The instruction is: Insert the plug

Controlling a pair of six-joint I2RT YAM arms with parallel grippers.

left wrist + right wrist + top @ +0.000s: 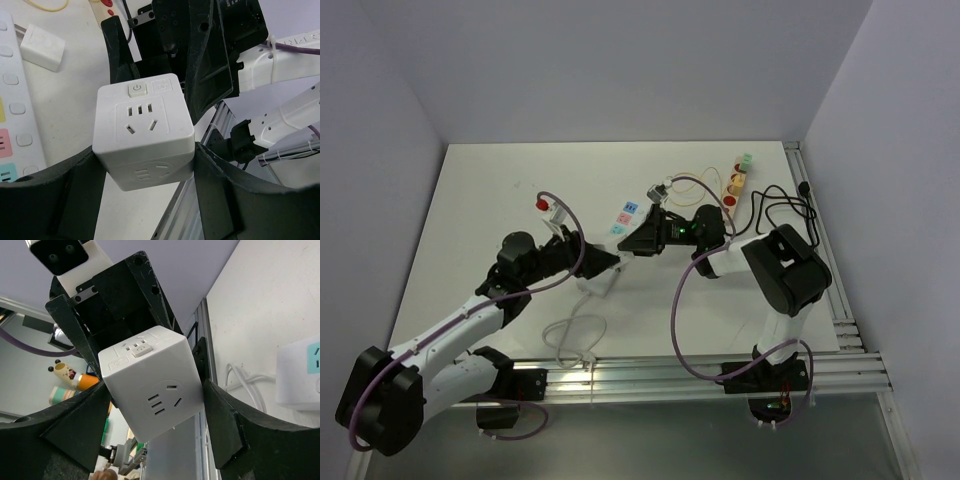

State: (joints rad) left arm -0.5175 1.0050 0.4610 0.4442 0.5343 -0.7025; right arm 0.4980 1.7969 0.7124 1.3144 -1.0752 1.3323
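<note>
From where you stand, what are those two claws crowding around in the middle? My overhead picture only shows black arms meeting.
Observer: A white socket cube, held in the left gripper.
Operator: Does the other claw have it too?
Observer: The right gripper straddles the same cube from the opposite side; it has clamped too.
Operator: Anything plugged into it?
Observer: No. Every socket face in view is empty.

One overhead, two close (shared cube [143, 131])
</note>
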